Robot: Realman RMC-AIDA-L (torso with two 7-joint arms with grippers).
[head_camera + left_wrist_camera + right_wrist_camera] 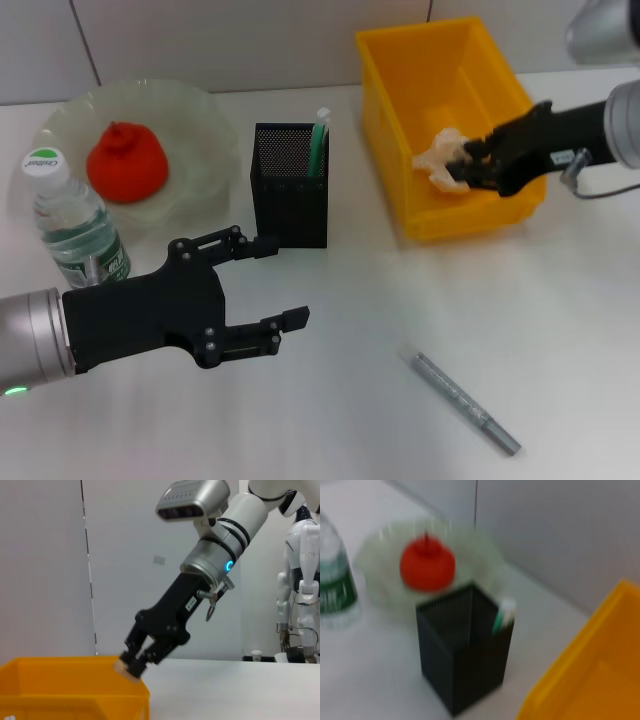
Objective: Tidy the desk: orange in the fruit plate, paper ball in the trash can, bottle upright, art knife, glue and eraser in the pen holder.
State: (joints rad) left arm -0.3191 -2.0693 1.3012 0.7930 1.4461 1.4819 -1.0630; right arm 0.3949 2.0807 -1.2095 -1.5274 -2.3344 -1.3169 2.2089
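Right pincer [452,165] clamped on paper ball [440,157], over yellow trash can [392,130]. Ball light, crushable; edge pinch suffices. Left pincer [270,285] apart, idle above worktop [380,420].

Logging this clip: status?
Right gripper shut on paper ball, over yellow bin. Left gripper open, idle near pen holder. Art knife still on desk.
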